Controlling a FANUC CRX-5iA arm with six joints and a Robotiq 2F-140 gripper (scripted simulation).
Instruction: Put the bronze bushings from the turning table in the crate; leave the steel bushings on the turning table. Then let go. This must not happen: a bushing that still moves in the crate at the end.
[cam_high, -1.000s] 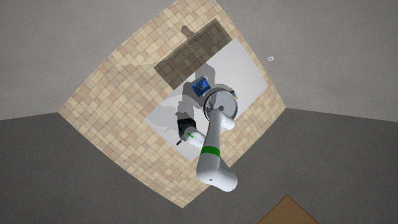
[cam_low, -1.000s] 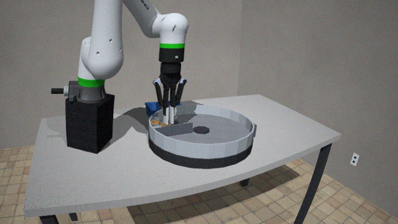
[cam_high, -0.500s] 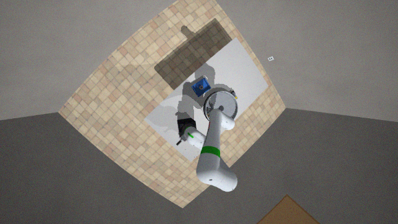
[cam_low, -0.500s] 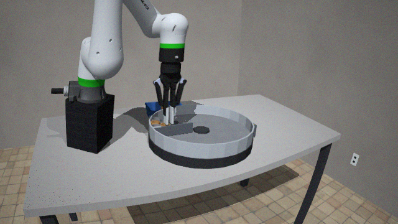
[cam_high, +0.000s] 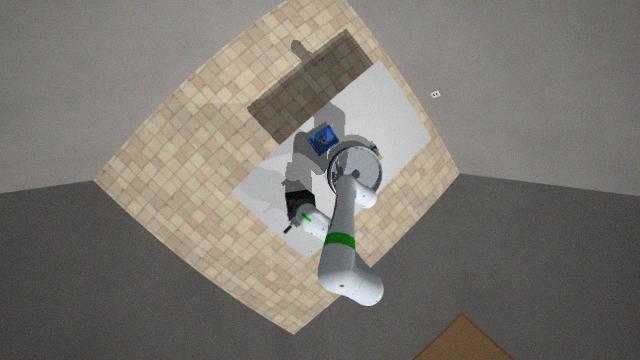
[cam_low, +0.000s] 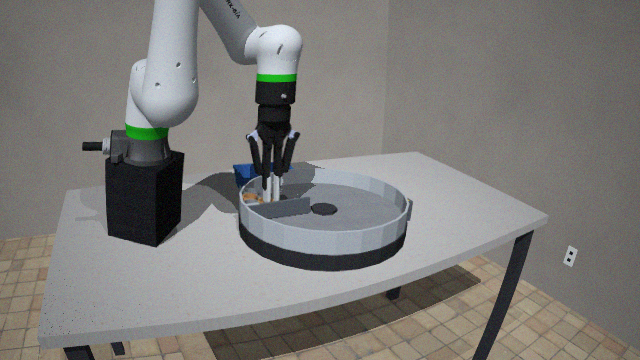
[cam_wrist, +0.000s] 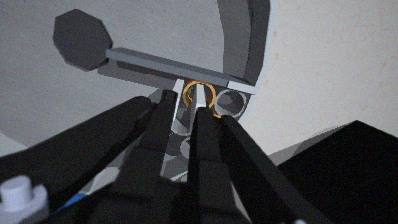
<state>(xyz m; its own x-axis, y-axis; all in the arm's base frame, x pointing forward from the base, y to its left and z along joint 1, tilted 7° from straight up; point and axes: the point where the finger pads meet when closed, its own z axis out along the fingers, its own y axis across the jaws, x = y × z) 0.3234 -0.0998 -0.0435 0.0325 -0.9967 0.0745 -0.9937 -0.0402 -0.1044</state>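
The end effector (cam_low: 271, 200) (cam_wrist: 188, 92) points down inside the walled turning table (cam_high: 371, 162) (cam_low: 325, 242) (cam_wrist: 165, 27), its pale fingertips close together but with a narrow gap; it is released, gripping nothing. In the wrist view one fingertip overlaps the opening of a bronze bushing (cam_wrist: 215, 95), while the other stands just outside that ring. This bushing lies near a grey divider (cam_low: 287, 208) (cam_wrist: 170, 65), which runs from the dark hub (cam_low: 324, 209) (cam_wrist: 82, 40) to the rim. A steel bushing (cam_wrist: 244, 103) sits just beside it, toward the rim, and more steel pieces are partly hidden beneath the fingers. The blue crate (cam_high: 331, 133) (cam_low: 245, 174) stands on the desk (cam_high: 400, 110) (cam_low: 450, 200) near the turning table, with one brownish ring (cam_high: 321, 140) inside.

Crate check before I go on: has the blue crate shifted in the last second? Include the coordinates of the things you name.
No. In the top view, the blue crate (cam_high: 330, 134) (cam_low: 244, 172) (cam_wrist: 75, 200) shows no visible shift either way against the turning table's outer wall.
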